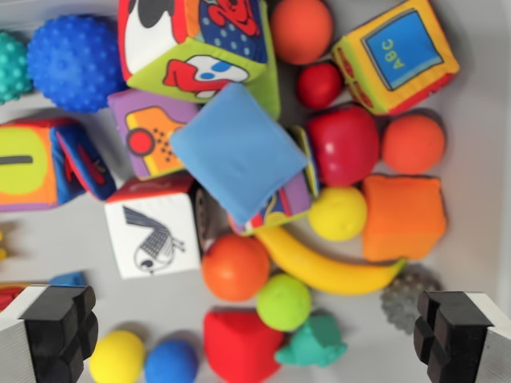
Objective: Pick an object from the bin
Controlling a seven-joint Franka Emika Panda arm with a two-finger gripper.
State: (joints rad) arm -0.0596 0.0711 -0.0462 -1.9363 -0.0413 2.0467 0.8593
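Observation:
I look straight down into a grey bin (72, 247) full of soft toys. My gripper (254, 339) is open, its two black fingertips (60, 331) at the bottom corners, nothing between them but toys below. Under the gap lie a red block (237, 345), a green ball (283, 302), a teal shape (317, 341), an orange ball (235, 267) and a yellow banana (327, 267). A blue cloth cube (239, 152) sits at the pile's centre, with a white bird cube (152, 235) to its lower left.
A blue bumpy ball (76, 62) and a teal ball (12, 65) lie top left. An ABC cube (397, 54), a red apple (345, 145), orange balls (413, 144) and an orange block (405, 217) fill the right. The bin wall (491, 159) runs down the right.

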